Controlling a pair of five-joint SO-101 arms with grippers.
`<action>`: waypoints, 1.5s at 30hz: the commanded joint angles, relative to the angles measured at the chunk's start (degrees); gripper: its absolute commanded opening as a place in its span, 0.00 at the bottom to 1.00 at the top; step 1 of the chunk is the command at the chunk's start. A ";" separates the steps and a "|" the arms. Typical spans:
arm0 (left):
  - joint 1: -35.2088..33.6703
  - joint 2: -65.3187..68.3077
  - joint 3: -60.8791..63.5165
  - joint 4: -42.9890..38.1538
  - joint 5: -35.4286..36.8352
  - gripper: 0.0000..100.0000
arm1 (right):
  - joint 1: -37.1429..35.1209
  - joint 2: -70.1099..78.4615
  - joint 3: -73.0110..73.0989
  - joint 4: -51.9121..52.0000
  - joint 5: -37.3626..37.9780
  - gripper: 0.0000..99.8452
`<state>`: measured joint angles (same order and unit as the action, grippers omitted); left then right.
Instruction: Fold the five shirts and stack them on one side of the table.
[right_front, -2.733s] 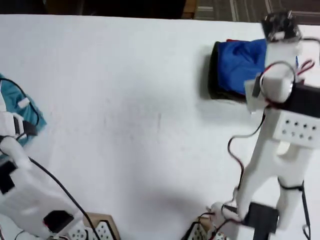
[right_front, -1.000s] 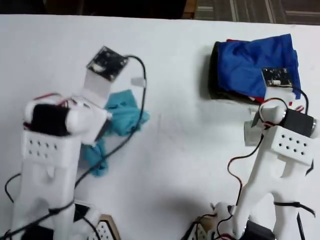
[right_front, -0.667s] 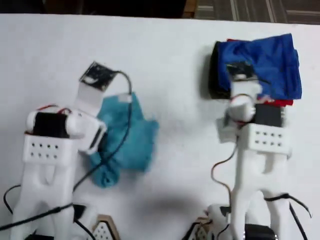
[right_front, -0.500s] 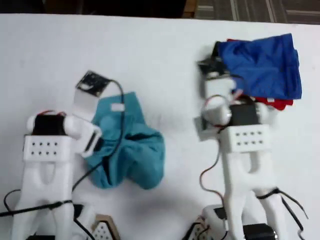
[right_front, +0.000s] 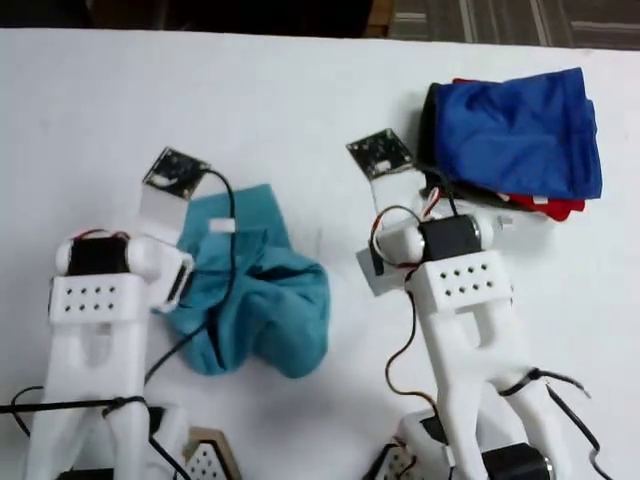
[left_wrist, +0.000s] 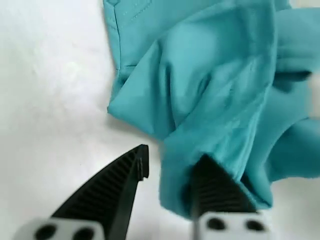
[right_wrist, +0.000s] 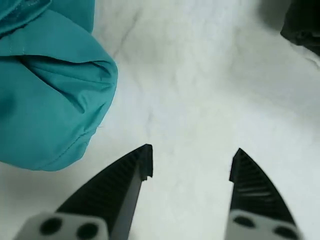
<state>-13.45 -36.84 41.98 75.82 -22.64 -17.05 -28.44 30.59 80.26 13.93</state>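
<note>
Tabletop (right_front: 300, 90), white, bears a crumpled teal shirt (right_front: 285, 310); left pincer (left_wrist: 174, 156) and right pincer (right_wrist: 192, 150) both gape.

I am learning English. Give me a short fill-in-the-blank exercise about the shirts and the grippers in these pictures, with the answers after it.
1. The top shirt of the folded stack is ____.
2. The crumpled teal shirt lies nearer the ____ arm.
3. The right gripper, above the bare table, is ____.
Answers: blue; left; open.
</note>
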 joint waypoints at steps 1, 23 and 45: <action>-7.74 -1.49 -1.98 -1.32 -0.18 0.03 | 0.40 -1.54 2.81 -3.91 -0.18 0.25; -48.70 -1.14 2.51 -14.42 -9.49 0.03 | -24.04 12.44 1.85 -23.96 -0.70 0.37; -46.77 -0.97 -6.90 -10.46 -9.49 0.15 | -25.71 51.30 -30.24 -12.70 -0.70 0.03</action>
<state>-62.15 -36.75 38.55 62.99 -32.04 -42.55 22.46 3.87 65.05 13.93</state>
